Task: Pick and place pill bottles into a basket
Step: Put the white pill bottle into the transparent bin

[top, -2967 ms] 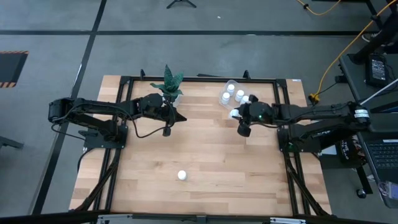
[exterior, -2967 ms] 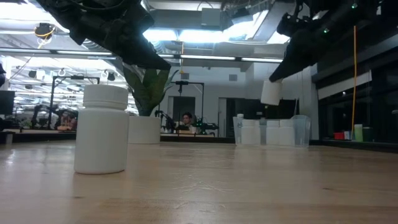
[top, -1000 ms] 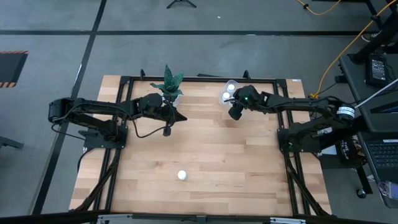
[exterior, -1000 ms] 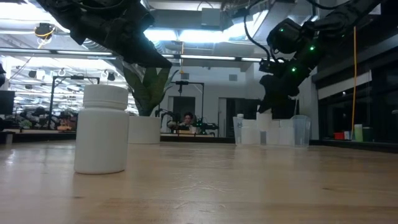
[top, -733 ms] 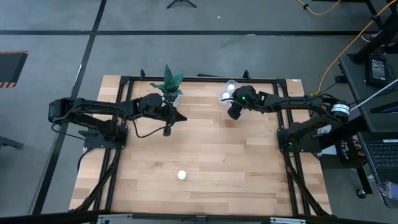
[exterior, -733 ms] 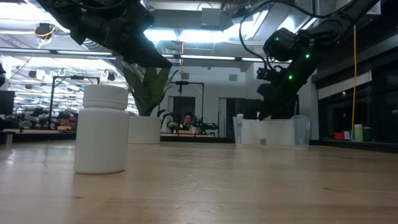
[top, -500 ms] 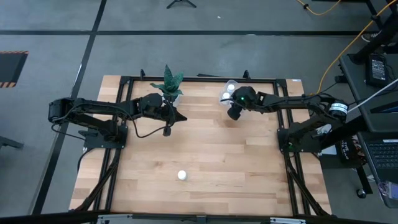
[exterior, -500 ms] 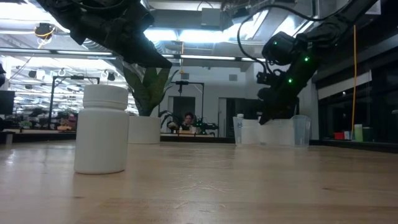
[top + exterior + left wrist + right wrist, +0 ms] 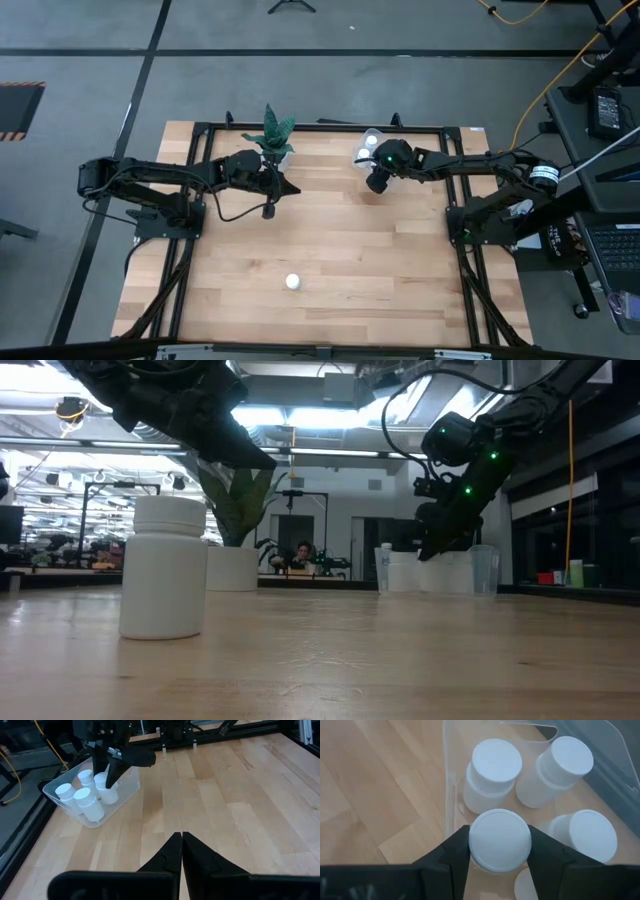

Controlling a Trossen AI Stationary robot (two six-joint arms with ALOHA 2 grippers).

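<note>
High view, right gripper (image 9: 378, 181) lowered bottle (image 9: 500, 839) into basket (image 9: 371, 137)

Three seconds ago my right pincer (image 9: 375, 181) held a pill bottle (image 9: 499, 840) above the bare surface (image 9: 330, 240), beside the basket (image 9: 451, 785). Since then I have moved it to the basket and lowered it. Now the bottle sits inside the basket's near edge, next to the other bottles, between my fingers (image 9: 451, 854).

Overhead, table-level, two wrist views.
</note>
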